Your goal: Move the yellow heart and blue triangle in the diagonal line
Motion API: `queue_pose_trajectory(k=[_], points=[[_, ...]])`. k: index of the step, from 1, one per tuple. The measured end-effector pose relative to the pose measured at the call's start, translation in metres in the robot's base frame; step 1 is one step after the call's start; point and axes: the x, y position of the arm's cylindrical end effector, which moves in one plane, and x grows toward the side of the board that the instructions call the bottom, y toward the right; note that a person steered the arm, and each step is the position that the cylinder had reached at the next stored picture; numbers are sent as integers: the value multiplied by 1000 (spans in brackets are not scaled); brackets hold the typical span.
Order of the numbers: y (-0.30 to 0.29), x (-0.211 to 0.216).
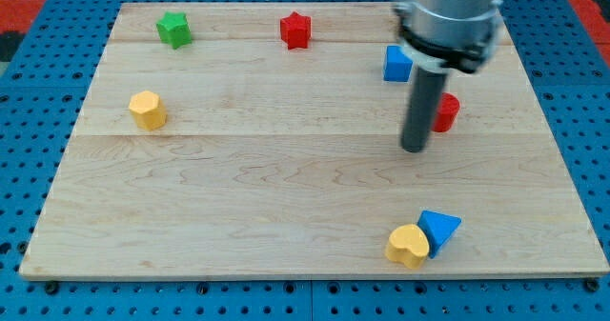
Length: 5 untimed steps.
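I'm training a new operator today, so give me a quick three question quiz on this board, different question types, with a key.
1. True or false: the yellow heart touches the blue triangle.
2. Which block sits nearest my tip? A green star B red block C yellow hexagon
3. Fill in: the blue cube lies toward the view's ____ edge.

Key: 1 true; 2 B; 3 top

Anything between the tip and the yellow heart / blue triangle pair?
Nothing visible. My tip sits mid-board, right of centre; the yellow heart and blue triangle lie touching near the view's bottom, with bare wood between. The red block is beside the rod, off that path.
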Motion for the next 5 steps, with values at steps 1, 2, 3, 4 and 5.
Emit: queue_pose_trajectory(k=[1, 2, 3, 4, 5], points=[[33, 51], [53, 104], [-14, 132], [-64, 131], [-67, 129]])
